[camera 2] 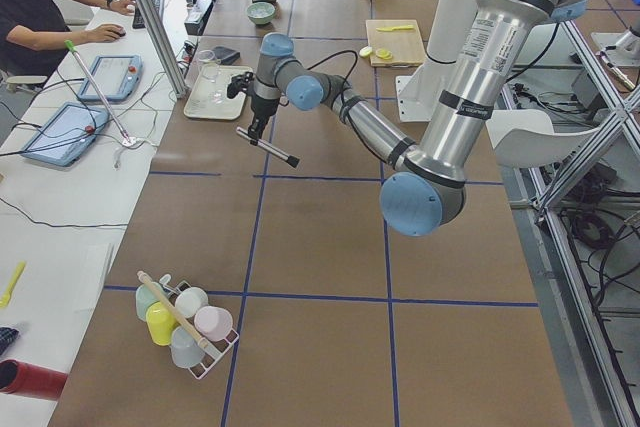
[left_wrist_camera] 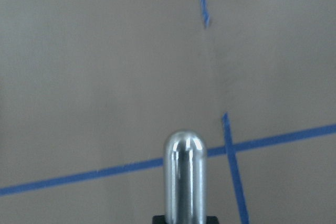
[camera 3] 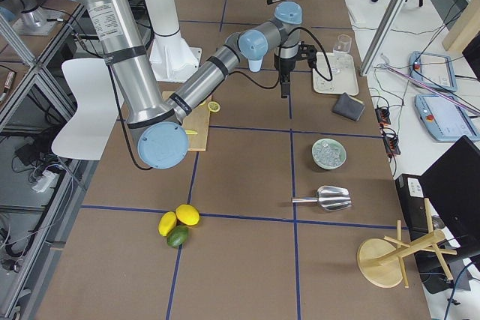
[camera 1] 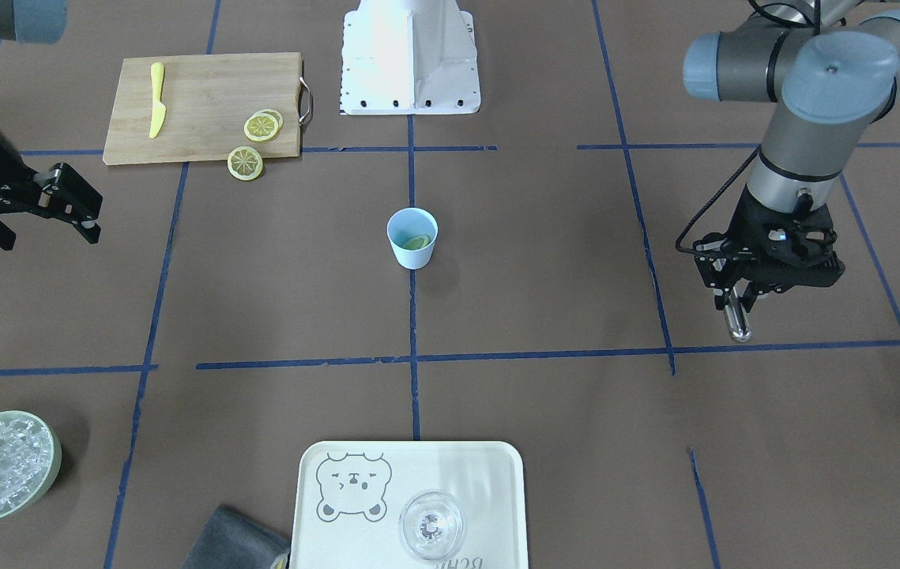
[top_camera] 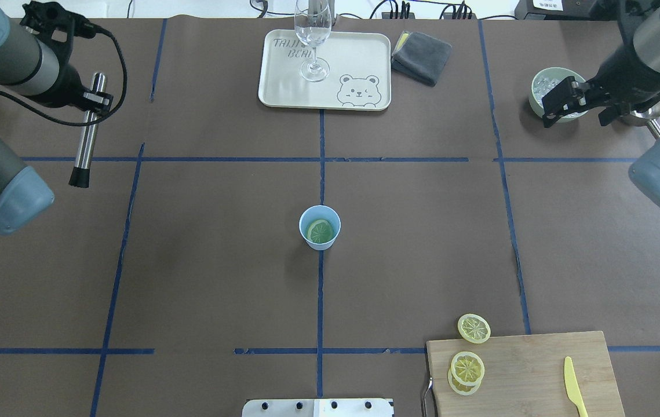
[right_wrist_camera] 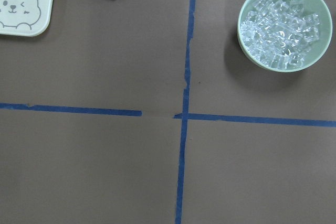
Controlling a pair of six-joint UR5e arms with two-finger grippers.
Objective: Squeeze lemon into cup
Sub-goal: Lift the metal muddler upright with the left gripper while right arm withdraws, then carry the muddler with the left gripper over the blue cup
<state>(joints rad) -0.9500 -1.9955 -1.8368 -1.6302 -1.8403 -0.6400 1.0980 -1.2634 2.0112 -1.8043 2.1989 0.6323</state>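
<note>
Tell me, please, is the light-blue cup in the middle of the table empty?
No, the overhead view shows a lemon slice lying inside the cup.

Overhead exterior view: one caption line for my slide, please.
Lemon slice in the blue cup; left gripper holds a metal rod, right gripper open near the ice bowl.

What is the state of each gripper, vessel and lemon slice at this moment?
left gripper: shut on the metal muddler.
right gripper: open, empty.
cup: upright, one lemon slice lies inside.
wine glass: upright, empty, on the tray.
green bowl: filled with ice.
</note>
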